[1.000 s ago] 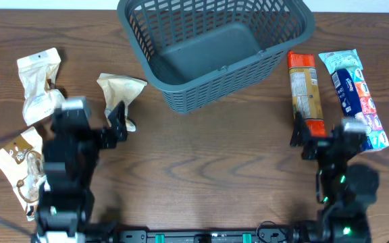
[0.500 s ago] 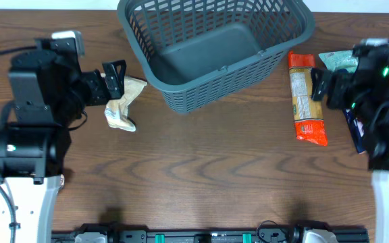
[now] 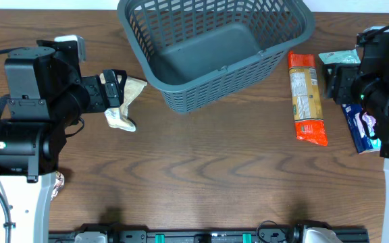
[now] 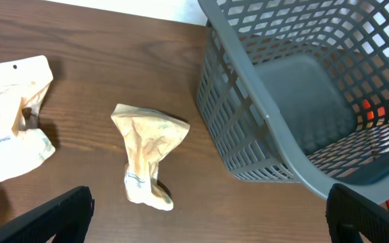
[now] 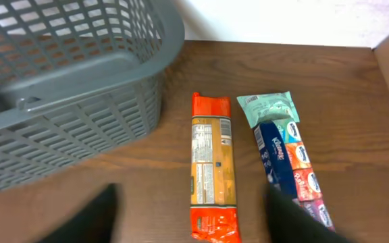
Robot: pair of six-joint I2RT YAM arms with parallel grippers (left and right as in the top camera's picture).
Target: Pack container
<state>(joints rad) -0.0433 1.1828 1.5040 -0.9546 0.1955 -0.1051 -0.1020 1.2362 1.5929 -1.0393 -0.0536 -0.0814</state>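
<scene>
Container: the large dark grey plastic basket with lattice walls (image 3: 208, 94) stands at the top centre of the overhead frame on the brown wooden counter (image 3: 208, 169). Its mouth faces up and its solid floor is bare, so nothing is packed yet.
Why there: it sits between the two arms, so either can reach over its rim.
Left-side goods: a crumpled beige paper packet (image 4: 147, 152) lies near the basket's left wall without touching it. A flat cream pouch (image 4: 9, 125) lies further out, at the left edge of the left wrist frame.
Right-side goods: a long orange snack packet (image 5: 211, 172) lies flat to the right of the basket. Just beside it is a blue tissue pack (image 5: 289, 169) with a mint-green packet (image 5: 269, 108) at its upper end.
Left jaws: the left gripper (image 4: 208, 202) stands spread as wide as it goes and holds nothing. The beige packet lies ahead of it, left of the middle between its jaws.
Right jaws: the right gripper (image 5: 193, 219) shows blurred fingers, partly spread and empty. They stand on either side of the orange packet's lower end and appear clear of it.
Step in hand: by my judgement, each arm is poised over a first pick.
Next move calls for: lowering until the jaws straddle a packet across its narrow width.
Risk: the crumpled packet may slip or crush, and a brush against the rim could shove the basket.
</scene>
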